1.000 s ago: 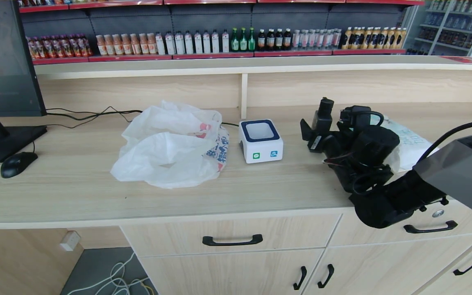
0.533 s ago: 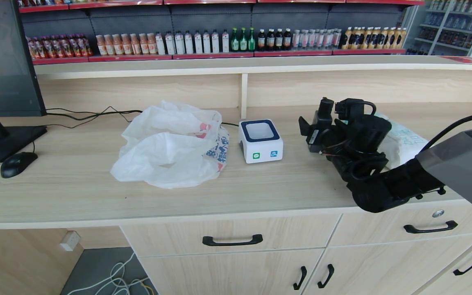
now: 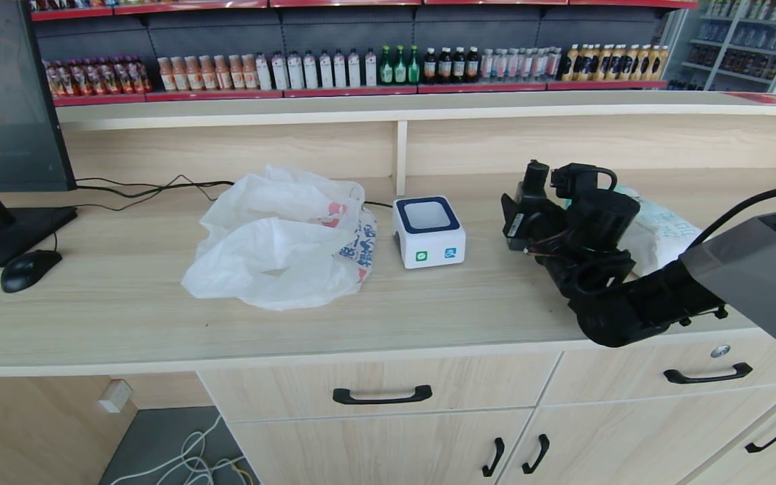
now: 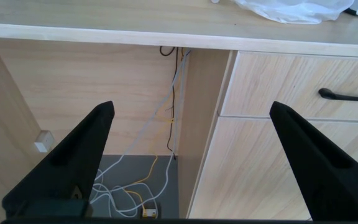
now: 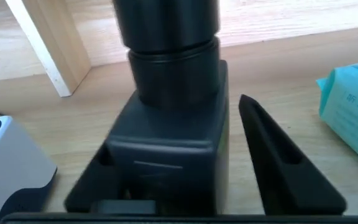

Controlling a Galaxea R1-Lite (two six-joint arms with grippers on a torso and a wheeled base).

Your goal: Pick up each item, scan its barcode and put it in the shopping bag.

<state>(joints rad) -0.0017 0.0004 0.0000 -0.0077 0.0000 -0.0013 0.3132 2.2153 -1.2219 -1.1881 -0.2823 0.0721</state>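
A black bottle (image 3: 534, 183) with a round cap (image 5: 166, 37) stands upright on the counter, right of the white scanner (image 3: 428, 231). My right gripper (image 3: 526, 202) is around it, its fingers (image 5: 278, 162) closed in on both sides of the bottle. A pale teal tissue pack (image 3: 664, 225) lies behind the right arm, with its corner (image 5: 353, 106) beside the gripper. The white shopping bag (image 3: 280, 236) lies crumpled left of the scanner. My left gripper (image 4: 188, 155) hangs open at about counter height, facing the cabinet front.
A monitor (image 3: 4, 101) and mouse (image 3: 27, 268) sit at the counter's far left, with cables (image 3: 145, 188) behind the bag. A raised wooden ledge (image 3: 401, 111) runs along the back. Drawers with black handles (image 3: 381, 395) are below.
The right arm moved forward around the black bottle, then its fingers narrowed onto it. Bag and scanner have not moved.
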